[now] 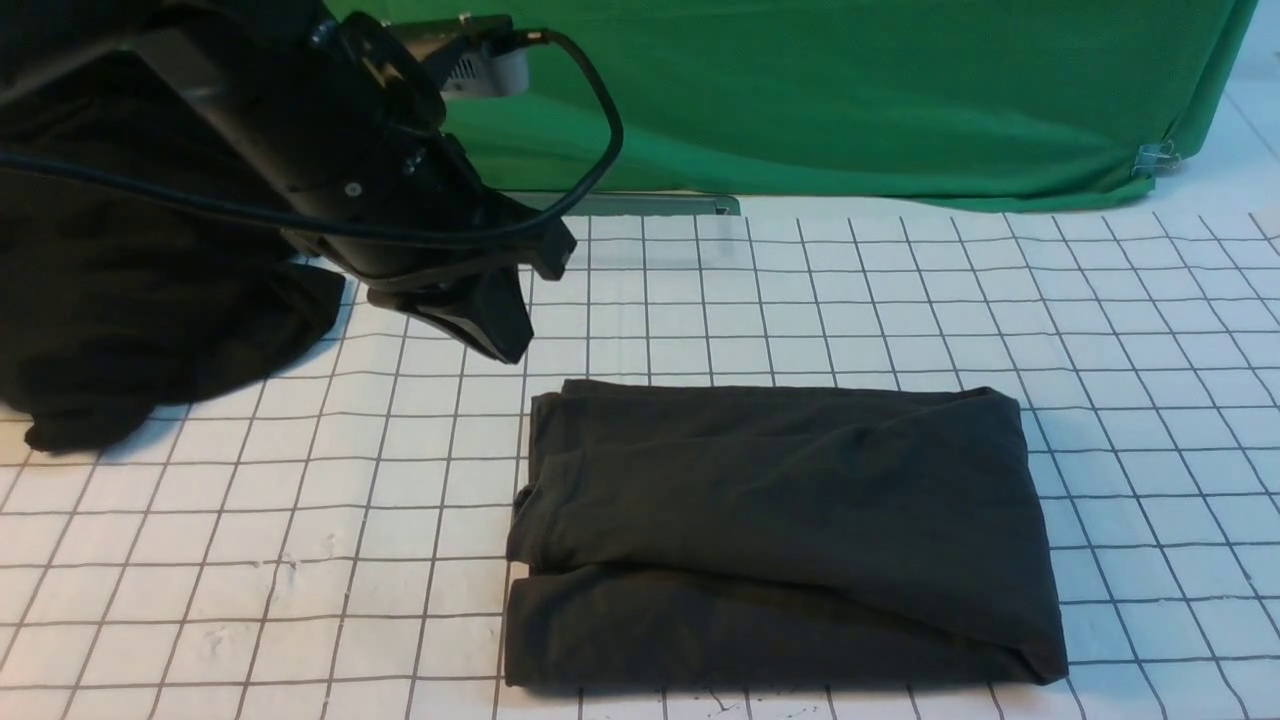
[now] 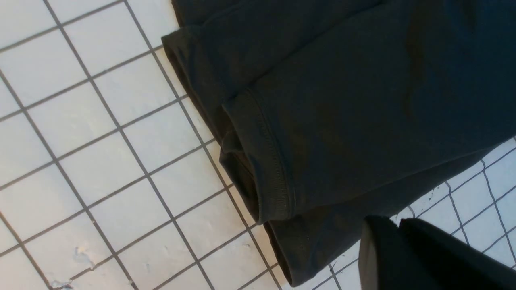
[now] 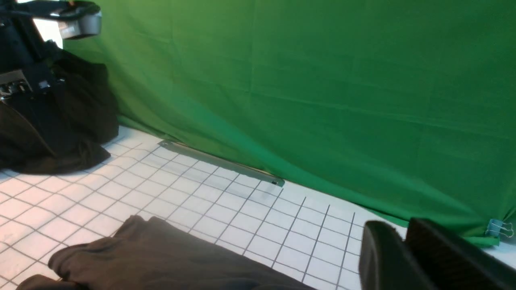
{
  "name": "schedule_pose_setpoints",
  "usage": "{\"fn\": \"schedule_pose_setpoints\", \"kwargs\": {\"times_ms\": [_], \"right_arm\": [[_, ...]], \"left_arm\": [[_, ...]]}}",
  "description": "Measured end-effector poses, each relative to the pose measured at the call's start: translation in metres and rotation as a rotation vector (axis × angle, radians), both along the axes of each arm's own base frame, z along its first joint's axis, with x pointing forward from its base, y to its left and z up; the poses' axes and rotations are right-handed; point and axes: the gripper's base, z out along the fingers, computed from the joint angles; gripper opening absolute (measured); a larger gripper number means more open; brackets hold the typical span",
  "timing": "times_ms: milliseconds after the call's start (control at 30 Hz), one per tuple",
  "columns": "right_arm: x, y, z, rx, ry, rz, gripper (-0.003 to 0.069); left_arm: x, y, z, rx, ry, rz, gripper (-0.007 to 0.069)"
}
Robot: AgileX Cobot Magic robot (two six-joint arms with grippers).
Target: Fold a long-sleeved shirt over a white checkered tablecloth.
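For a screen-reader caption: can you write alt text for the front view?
A dark shirt lies folded into a rectangle on a white checkered tablecloth. The left arm's tool hangs above the cloth, off the shirt's far left corner, with a black heap and green backdrop behind.

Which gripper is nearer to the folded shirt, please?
Left. The left gripper hangs above the shirt's far-left corner; the right gripper is outside the front view.

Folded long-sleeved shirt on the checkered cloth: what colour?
Dark charcoal-black cotton long-sleeved shirt, no print showing; clearest in the front view.
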Motion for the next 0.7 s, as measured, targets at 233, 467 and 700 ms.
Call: {"fn": "schedule_pose_setpoints", "kwargs": {"times_ms": [233,467,700], "right_arm": [[0.0,0.0,0.0003,0.001,-0.003,0.0,0.0113],[0.0,0.0,0.0005,0.002,-0.005,0.0,0.0127],[0.0004,0.0001,-0.0002,0.003,-0.009,0.0,0.0142]], "left_arm": [[0.0005,0.0015,-0.0004,0.018,-0.007,0.0,0.0048],[0.0009,0.0024,-0.0007,0.03,-0.011,-0.001,0.0055],[-0.0015,0.0032,-0.0015,0.042,0.015,-0.01,0.0059]]}}
